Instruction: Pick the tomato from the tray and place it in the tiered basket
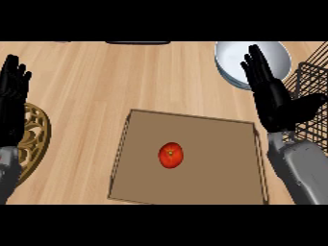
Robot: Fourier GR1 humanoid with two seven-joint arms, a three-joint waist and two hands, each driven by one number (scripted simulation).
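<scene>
Head view | tomato (170, 155) on tray (216, 185) | no writing legible

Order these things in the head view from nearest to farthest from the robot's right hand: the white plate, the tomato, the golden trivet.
From the right hand:
1. White plate, at the counter's far side, partly behind the hand's fingers.
2. Tomato, on the brown tray, to the hand's lower left.
3. Golden trivet, at the view's left, by the left hand.
</scene>
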